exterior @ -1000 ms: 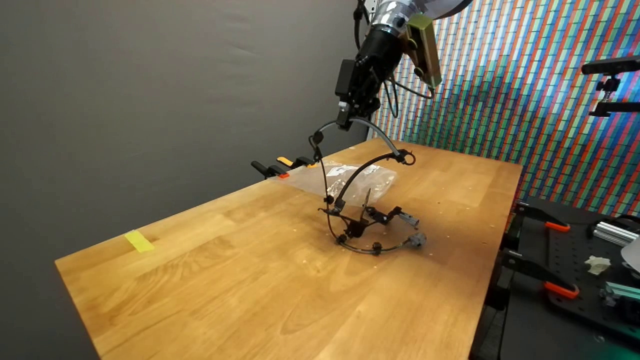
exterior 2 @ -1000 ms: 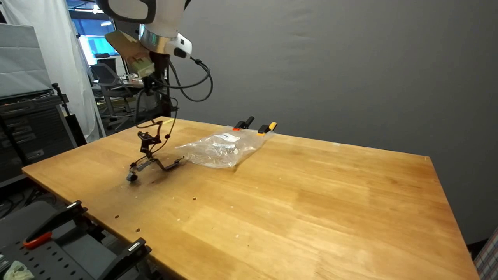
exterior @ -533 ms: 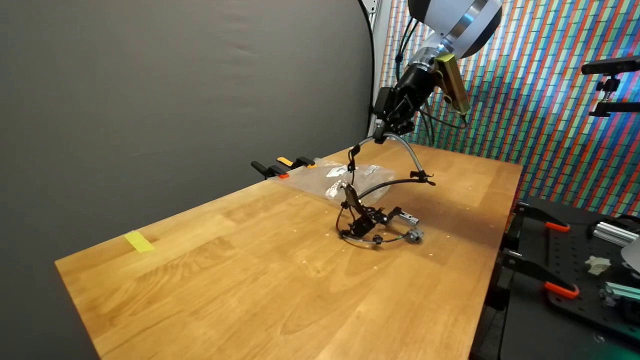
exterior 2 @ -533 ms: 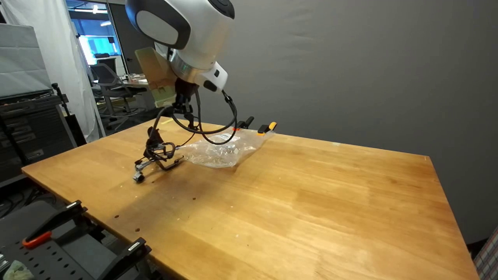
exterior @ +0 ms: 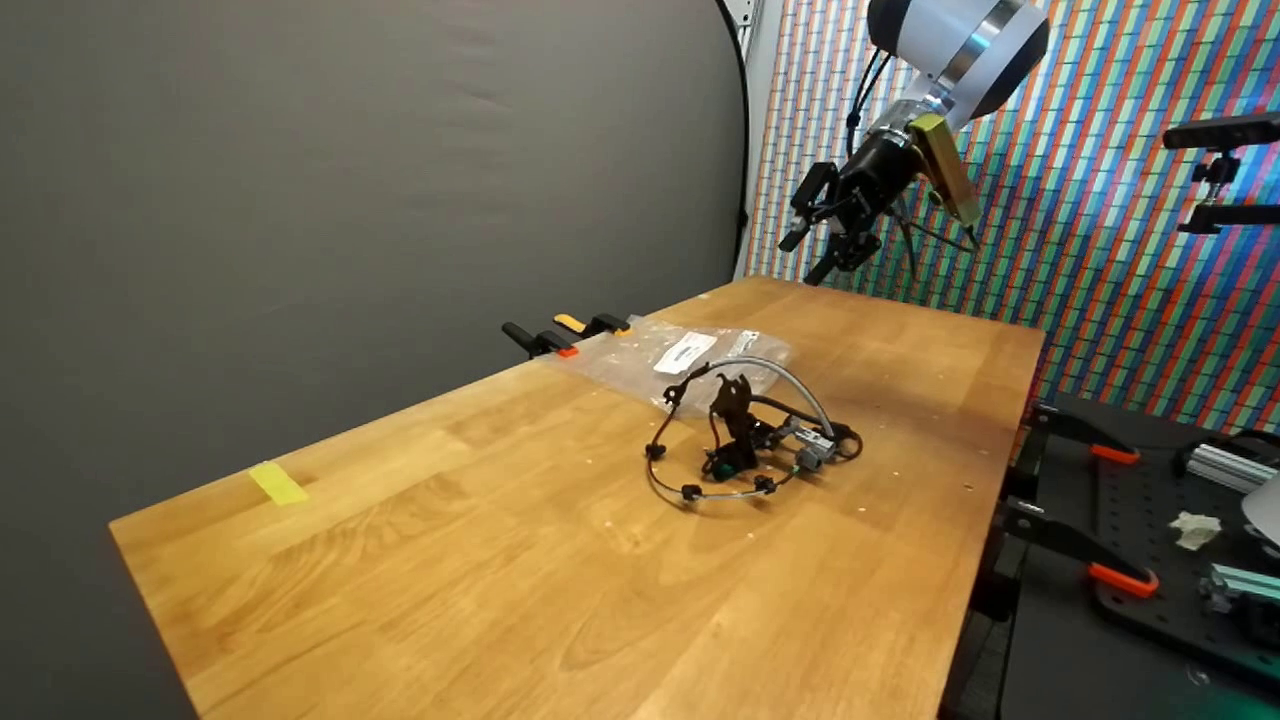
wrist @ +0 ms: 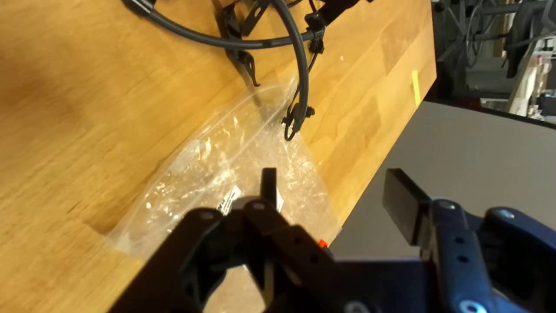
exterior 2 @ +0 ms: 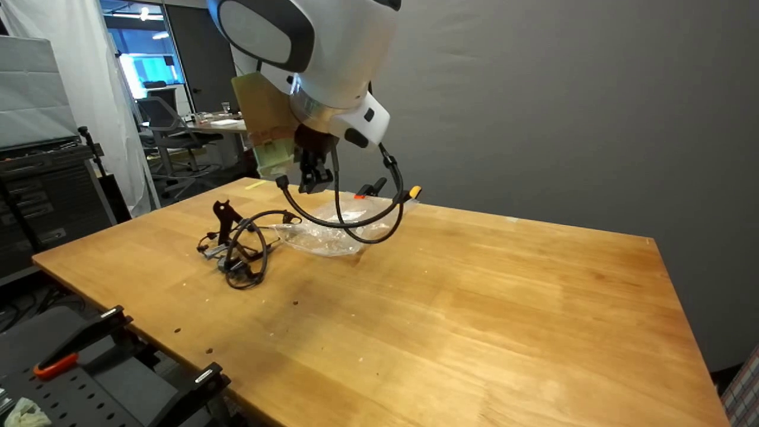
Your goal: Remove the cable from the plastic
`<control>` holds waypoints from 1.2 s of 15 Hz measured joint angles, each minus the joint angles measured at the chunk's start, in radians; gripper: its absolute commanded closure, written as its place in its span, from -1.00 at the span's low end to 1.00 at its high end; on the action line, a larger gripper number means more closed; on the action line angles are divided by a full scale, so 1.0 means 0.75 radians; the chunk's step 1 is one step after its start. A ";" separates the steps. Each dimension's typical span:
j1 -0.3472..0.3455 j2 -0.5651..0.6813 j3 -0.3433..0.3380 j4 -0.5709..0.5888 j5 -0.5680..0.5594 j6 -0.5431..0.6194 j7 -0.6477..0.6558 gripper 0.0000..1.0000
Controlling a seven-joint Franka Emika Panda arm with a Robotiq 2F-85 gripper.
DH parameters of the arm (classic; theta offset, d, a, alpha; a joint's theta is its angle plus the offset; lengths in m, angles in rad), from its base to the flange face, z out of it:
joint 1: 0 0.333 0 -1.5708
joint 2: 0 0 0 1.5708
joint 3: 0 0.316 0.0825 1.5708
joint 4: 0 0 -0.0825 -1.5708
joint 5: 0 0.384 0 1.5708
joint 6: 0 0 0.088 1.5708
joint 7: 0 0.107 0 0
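The cable, a dark looped harness with a black bracket and grey connectors, stands on the wooden table. In the wrist view a thick cable loop reaches over the corner of the clear plastic bag; whether they touch I cannot tell. The flat bag with white labels lies just beside the cable. My gripper is raised above the far part of the table, apart from the cable. Its jaws stand wide with nothing between them, as the wrist view shows.
Two clamps, one red-tipped and one yellow, sit at the table edge by the bag. Yellow tape marks a corner. A dark side bench with clamps adjoins the table. Black hoses hang from the wrist.
My gripper held the cable by its tube, lowered it, then opened and pulled back. The cable has dropped and now rests slumped on the table. The bag has stayed put.
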 measured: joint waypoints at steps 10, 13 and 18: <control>0.032 -0.354 0.085 -0.096 -0.675 0.326 0.484 -1.00; -0.022 -0.423 0.183 -0.101 -1.029 0.338 0.756 -1.00; -0.185 -0.514 0.315 -0.085 -1.611 0.296 1.153 -1.00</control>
